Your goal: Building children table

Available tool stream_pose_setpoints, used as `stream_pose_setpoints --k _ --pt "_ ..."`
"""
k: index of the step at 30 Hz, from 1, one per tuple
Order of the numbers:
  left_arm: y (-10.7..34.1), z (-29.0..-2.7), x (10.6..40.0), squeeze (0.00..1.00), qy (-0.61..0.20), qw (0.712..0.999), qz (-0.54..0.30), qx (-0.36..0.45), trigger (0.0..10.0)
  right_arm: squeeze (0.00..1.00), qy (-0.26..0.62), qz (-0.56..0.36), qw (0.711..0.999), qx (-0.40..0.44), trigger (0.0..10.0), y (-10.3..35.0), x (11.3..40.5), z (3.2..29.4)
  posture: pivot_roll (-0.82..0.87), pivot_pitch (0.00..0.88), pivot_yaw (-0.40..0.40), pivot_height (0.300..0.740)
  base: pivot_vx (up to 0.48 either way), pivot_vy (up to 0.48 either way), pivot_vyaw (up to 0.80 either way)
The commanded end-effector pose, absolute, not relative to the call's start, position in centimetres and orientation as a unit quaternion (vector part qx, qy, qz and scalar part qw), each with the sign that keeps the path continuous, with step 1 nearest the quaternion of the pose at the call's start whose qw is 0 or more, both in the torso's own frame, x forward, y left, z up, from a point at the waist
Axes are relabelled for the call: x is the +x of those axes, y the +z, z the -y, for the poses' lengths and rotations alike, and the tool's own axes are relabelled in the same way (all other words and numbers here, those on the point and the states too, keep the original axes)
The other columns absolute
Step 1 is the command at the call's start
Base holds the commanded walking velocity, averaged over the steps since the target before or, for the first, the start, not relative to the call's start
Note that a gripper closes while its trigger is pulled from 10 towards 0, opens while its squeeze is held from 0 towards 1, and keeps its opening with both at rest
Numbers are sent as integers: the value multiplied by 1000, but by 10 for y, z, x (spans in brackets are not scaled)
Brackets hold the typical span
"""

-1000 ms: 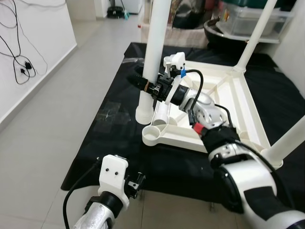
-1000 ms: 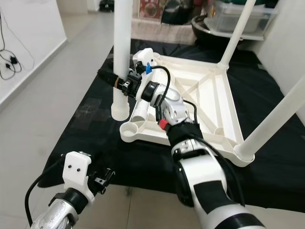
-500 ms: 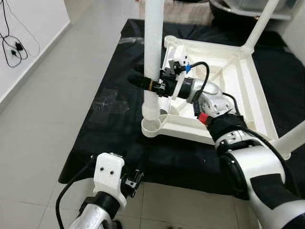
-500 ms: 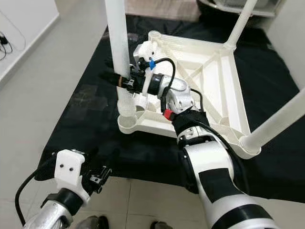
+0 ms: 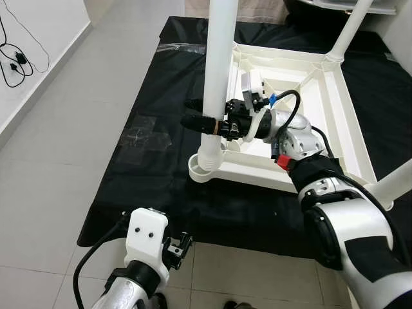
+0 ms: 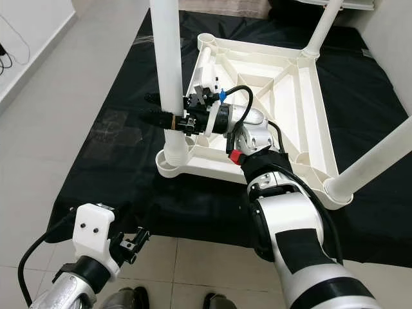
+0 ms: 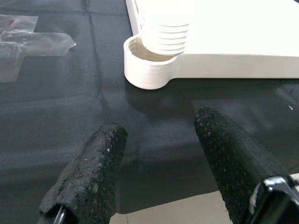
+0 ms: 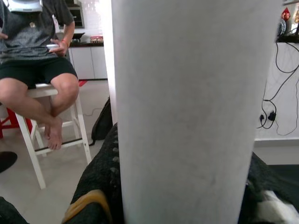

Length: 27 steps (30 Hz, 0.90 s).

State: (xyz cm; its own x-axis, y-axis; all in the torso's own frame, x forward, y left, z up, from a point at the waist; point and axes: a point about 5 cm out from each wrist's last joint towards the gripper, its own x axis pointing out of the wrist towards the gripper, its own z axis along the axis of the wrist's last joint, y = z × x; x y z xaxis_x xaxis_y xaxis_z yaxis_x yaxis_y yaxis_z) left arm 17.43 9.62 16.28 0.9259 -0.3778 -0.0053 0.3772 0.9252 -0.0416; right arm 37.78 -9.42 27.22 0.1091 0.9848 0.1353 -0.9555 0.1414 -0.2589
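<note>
A white children's table top lies upside down on a black mat. My right gripper is shut on a white table leg and holds it upright. The leg's ribbed lower end sits at the round socket on the top's near left corner, toward its back edge. Two other legs stand fixed at the far corner and the near right corner. My left gripper hovers low over the mat's front edge, open and empty, facing that socket.
A sheet of clear plastic film lies on the mat left of the table top. Grey tiled floor surrounds the mat, with a white wall and cables at the left. A person sits on a white stool beyond the leg.
The right gripper has carried the leg down and rightward, from hanging left of the corner socket to resting at it. The head camera has tilted. The left gripper stays low.
</note>
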Motion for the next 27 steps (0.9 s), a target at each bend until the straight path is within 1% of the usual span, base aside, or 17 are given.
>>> stream_pose_setpoints --k 1,2,4,5,6,8,9,10,11,13,15,20,27 --pt "161 -97 172 0 -192 981 -18 -15 10000 0 661 119 740 -51 10000 259 377 92 161 235 -49 740 0 0 0" --pt "161 -97 173 0 -193 981 -17 -14 10000 0 668 121 732 -48 10000 259 375 88 165 226 -50 740 0 0 0" --pt "161 -98 173 0 -192 981 -17 -12 10000 0 673 123 728 -47 10000 259 375 85 166 225 -51 740 0 0 0" --pt "161 -98 173 0 -192 981 -17 -11 10000 0 682 124 719 -44 10000 258 373 81 164 219 -51 740 0 0 0" --pt "161 -98 173 0 -192 981 -17 -11 10000 0 682 124 719 -44 10000 258 373 81 164 219 -51 740 0 0 0" --pt "161 -97 173 0 -192 981 -16 -11 10000 0 697 124 705 -38 10000 256 370 73 165 214 -53 740 0 0 0" --pt "161 -97 173 0 -192 981 -16 -11 10000 0 697 124 705 -38 10000 256 370 73 165 214 -53 740 0 0 0" --pt "161 -97 172 0 -192 981 -16 -12 10000 0 707 121 696 -42 10000 254 368 68 168 213 -55 740 0 0 0" --pt "161 -97 172 0 -192 981 -16 -12 10000 0 708 121 694 -42 10000 254 368 67 170 212 -55 740 0 0 0" --pt "161 -97 172 0 -192 981 -16 -12 10000 0 709 121 694 -42 10000 253 368 66 170 212 -55 740 0 0 0" --pt "161 -97 172 0 -191 981 -16 -11 10000 0 703 112 700 -53 10000 250 368 63 168 211 -58 740 0 0 0" --pt "161 -97 171 0 -191 981 -15 -11 10000 0 696 104 707 -67 10000 246 369 61 167 214 -60 740 0 0 0" --pt "161 -97 171 0 -191 981 -16 -11 10000 0 686 115 714 -76 10000 260 373 67 163 223 -59 740 0 0 0"
